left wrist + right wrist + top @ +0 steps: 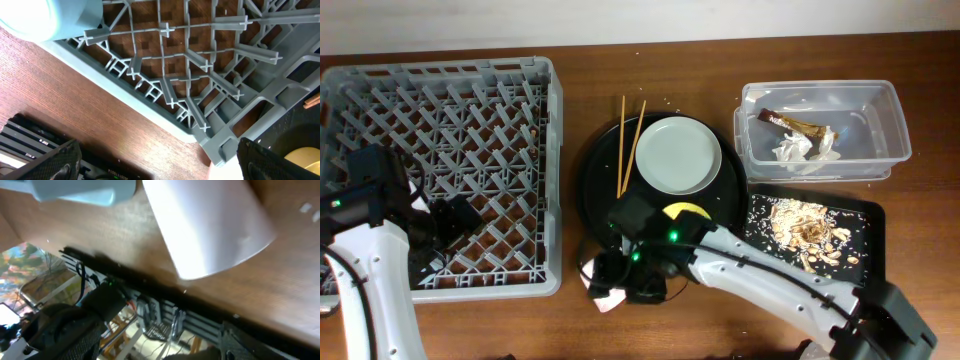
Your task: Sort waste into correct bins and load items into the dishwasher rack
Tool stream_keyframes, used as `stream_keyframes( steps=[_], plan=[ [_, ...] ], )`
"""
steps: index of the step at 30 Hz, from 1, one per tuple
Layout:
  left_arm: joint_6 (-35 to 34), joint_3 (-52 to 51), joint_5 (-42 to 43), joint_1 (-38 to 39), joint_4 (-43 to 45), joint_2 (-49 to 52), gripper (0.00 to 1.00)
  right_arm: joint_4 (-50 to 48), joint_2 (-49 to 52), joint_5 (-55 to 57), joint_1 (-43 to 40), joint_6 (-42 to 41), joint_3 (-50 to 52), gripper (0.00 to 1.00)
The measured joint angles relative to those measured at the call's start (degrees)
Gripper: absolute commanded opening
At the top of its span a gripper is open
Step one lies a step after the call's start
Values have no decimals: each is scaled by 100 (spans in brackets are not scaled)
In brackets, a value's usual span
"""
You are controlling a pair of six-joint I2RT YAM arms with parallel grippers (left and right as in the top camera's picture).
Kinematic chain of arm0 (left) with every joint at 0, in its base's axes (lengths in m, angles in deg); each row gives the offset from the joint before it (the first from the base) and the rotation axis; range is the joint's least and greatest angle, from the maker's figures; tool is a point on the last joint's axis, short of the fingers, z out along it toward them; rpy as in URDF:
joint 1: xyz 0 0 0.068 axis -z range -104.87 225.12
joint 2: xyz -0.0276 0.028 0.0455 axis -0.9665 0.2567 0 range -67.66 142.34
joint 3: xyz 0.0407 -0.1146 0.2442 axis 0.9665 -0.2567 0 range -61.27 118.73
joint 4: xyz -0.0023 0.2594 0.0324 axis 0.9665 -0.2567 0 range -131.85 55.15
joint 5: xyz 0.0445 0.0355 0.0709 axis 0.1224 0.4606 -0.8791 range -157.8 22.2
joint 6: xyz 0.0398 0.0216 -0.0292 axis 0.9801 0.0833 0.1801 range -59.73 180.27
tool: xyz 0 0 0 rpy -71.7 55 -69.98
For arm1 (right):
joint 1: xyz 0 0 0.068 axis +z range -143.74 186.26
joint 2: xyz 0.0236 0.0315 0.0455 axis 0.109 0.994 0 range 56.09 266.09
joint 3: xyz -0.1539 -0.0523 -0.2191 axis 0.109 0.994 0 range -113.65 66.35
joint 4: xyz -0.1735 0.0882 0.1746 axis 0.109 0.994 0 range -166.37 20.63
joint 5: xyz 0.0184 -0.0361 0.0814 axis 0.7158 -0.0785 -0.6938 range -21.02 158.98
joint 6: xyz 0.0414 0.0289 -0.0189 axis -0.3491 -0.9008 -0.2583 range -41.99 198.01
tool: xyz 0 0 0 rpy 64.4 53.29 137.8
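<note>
The right gripper (pixel 165 332) is closest in the right wrist view. Its dark fingers (pixel 65 335) are spread wide at the bottom corners with nothing between them. Just beyond, the pale pink cup (pixel 210 225) is on the table (pixel 75 230), and the dishwasher rack's corner sits at the top edge (blurred).

In the left wrist view the left gripper (pixel 162 162) is also wide and empty, with the dishwasher rack (pixel 200 65) corner ahead.

Overhead, the plate (pixel 678 155) and chopsticks (pixel 621 150) lie on the round black tray (pixel 595 175), and the yellow bowl (pixel 685 210) peeks from under the right arm. The wrapper (pixel 798 122) and napkin (pixel 795 150) are in the clear tub (pixel 880 120), and the food scraps (pixel 805 230) in the black tray (pixel 870 225).
</note>
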Motion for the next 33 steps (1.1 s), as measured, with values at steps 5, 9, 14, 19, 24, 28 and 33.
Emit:
stream_keyframes(
  steps=[5, 9, 14, 19, 24, 28, 33],
  plan=[
    [0, 0, 2, 0, -39, 0, 99, -883, 129, 81, 136, -1003, 485, 77],
    [0, 0, 2, 0, -44, 0, 99, -1504, 361, 81, 140, -1377, 772, 53],
    [0, 0, 2, 0, -44, 0, 99, -1786, 369, 2, -98, -588, 789, 7],
    [0, 0, 2, 0, -42, 0, 99, -1648, 372, 238, -232, -4, 789, 63],
    [0, 0, 0, 0, -42, 0, 99, -2074, 411, 640, -221, -199, 789, 32],
    [0, 2, 2, 0, -39, 0, 99, -2389, 627, 599, -221, -221, 778, 20],
    [0, 2, 2, 0, -35, 0, 99, -2977, 723, 540, -210, 2, 767, 4]
  ],
)
